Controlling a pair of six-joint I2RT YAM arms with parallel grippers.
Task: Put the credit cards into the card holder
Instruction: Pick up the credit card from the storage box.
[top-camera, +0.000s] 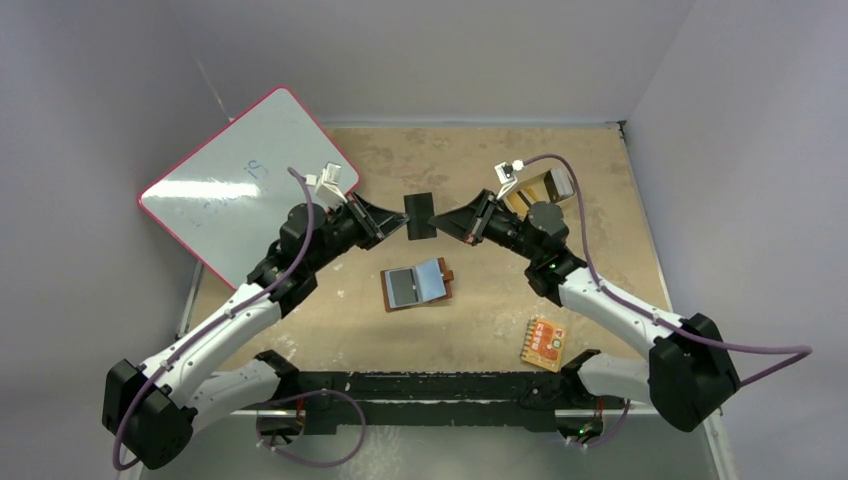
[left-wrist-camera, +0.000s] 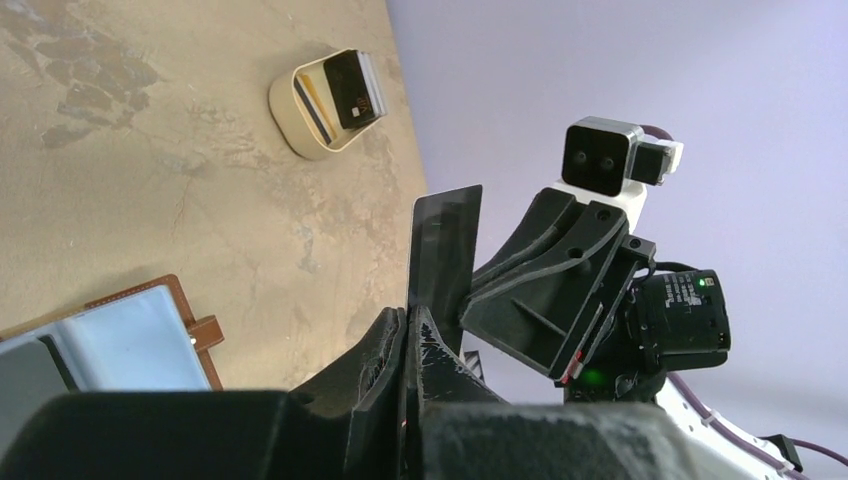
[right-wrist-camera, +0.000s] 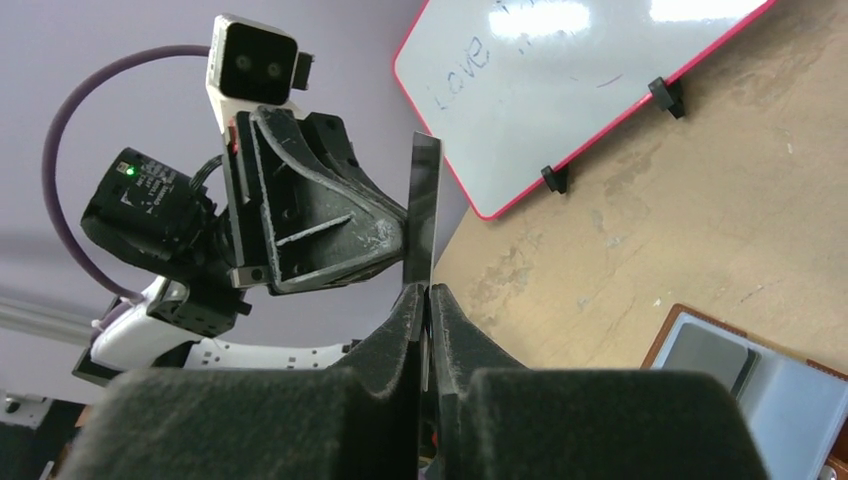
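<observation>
Centre frame, above the table (top-camera: 480, 320), the left gripper (top-camera: 400, 226) and right gripper (top-camera: 446, 222) both clench one black credit card (top-camera: 421, 216), apparently mid-handover. The open card holder (top-camera: 418, 286) lies just below it in the picture. Next, one side should probably let go. Spare credit cards (left-wrist-camera: 352, 88) stand in the dish (top-camera: 545, 190), upper right; how many is unclear.

links: left arm (top-camera: 215, 330), right arm (top-camera: 612, 303) white, joints black | cables (top-camera: 740, 347): purple | left gripper (top-camera: 401, 227), right gripper (top-camera: 441, 222): matte black, scuffed | wrist cameras (left-wrist-camera: 600, 152): silver, two-lensed | motor light (left-wrist-camera: 708, 283): green
</observation>
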